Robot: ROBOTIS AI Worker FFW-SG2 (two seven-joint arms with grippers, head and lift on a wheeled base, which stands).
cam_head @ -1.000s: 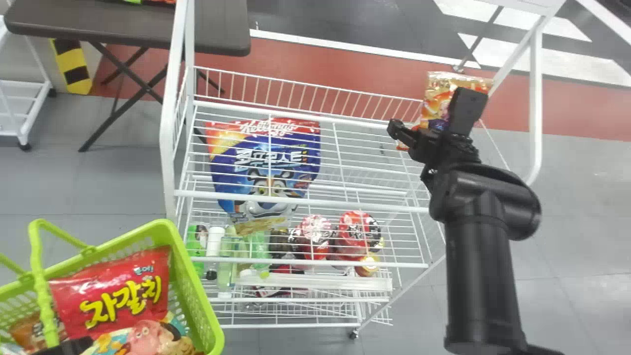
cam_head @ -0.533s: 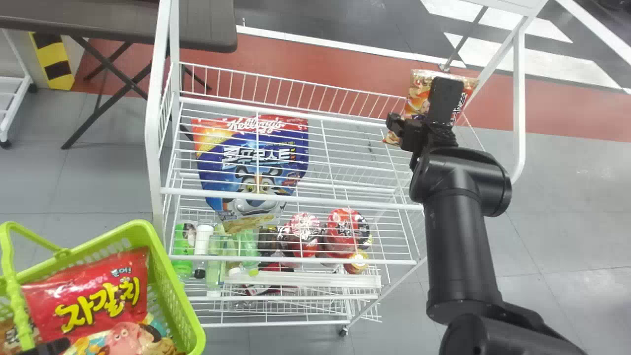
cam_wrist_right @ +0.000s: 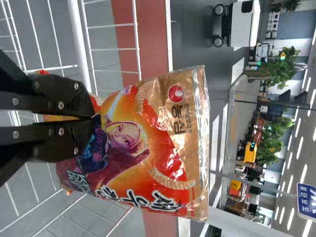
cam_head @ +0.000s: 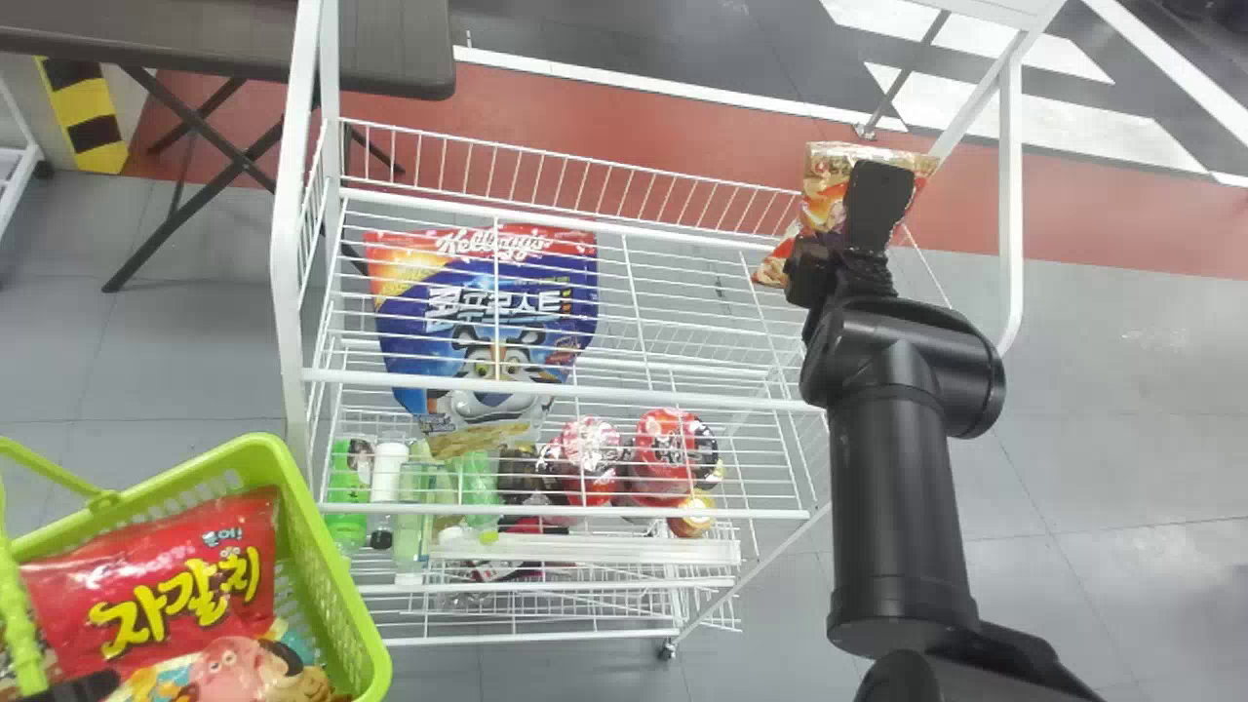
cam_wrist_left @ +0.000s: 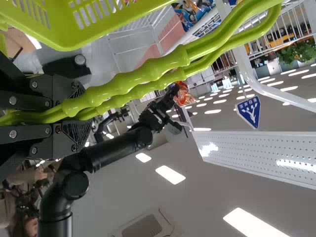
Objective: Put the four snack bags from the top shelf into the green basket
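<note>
The right arm's fingers (cam_wrist_right: pixel 59 96) are clenched on the orange snack bag (cam_wrist_right: pixel 165 148), with most of it standing out past their tips and its top seam farthest off. You have it up by the far right corner of the white rack (cam_head: pixel 561 390). The line to judge is from that corner to the green basket (cam_head: pixel 334 565): it lies to your left and much nearer the robot, so the right arm's carry looks like a long diagonal across the rack's wires.

The left arm's fingers (cam_wrist_left: pixel 52 89) are closed around the basket handles (cam_wrist_left: pixel 143 74), so the left arm is the one nearer the basket and the right has to bring the bag over. A red bag (cam_head: pixel 161 585) and a bag with a pink figure (cam_head: pixel 234 668) lie inside. You can't count all the contents from here, but the orange bag may well be the last.

Keep it high enough to clear the rails, since its low corner could snag, and come down inside the rim without knocking the handles.
</note>
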